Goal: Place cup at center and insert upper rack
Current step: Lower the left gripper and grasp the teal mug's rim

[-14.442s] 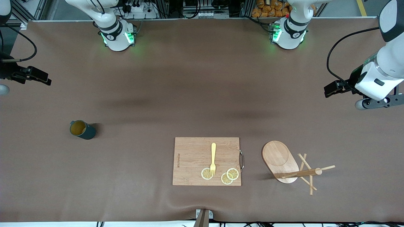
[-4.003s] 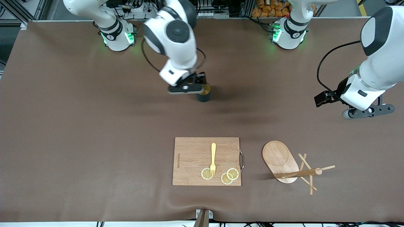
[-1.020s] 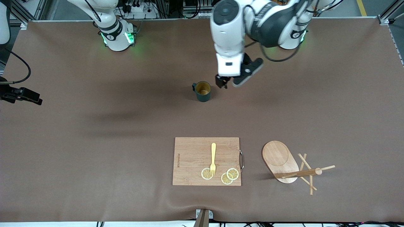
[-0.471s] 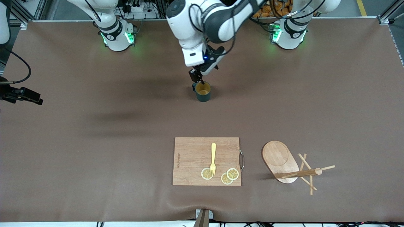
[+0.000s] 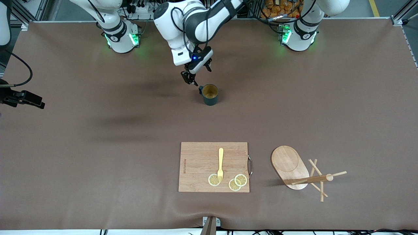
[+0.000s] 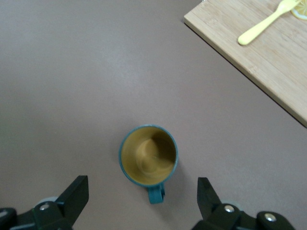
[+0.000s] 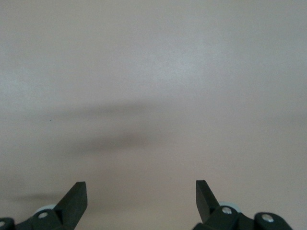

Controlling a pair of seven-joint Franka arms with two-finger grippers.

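1. Since half a second ago, left gripper (image 5: 190, 79) has shifted from over the cup's rim toward the right arm's end of the table; it now hangs over bare table just beside the cup's handle.
2. Left gripper, wrist view (image 6: 143, 203): fingers (image 6: 74, 197) spread wide, nothing between them; the cup lies in line with the gap, untouched.
3. Cup (image 5: 209, 94) (image 6: 148, 158): one, upright, near the middle of the table; dark teal-green outside, mustard-yellow inside, small handle pointing toward the right arm's end.
4. Right gripper (image 7: 141, 201): fingers wide apart and empty, over bare brown table; this arm waits at its own end of the table.
5. Cutting board (image 5: 199, 163): one, rectangular, nearer the front camera than the cup.
6. Fork (image 5: 220, 164): one, yellow, lying on the board.
7. Lemon slices (image 5: 240, 180): three, on the board; the fork's tines rest on one.
8. Rack (image 5: 290, 163): one, light wood, standing upright beside the board toward the left arm's end; oval base, post and crossed pegs visible.
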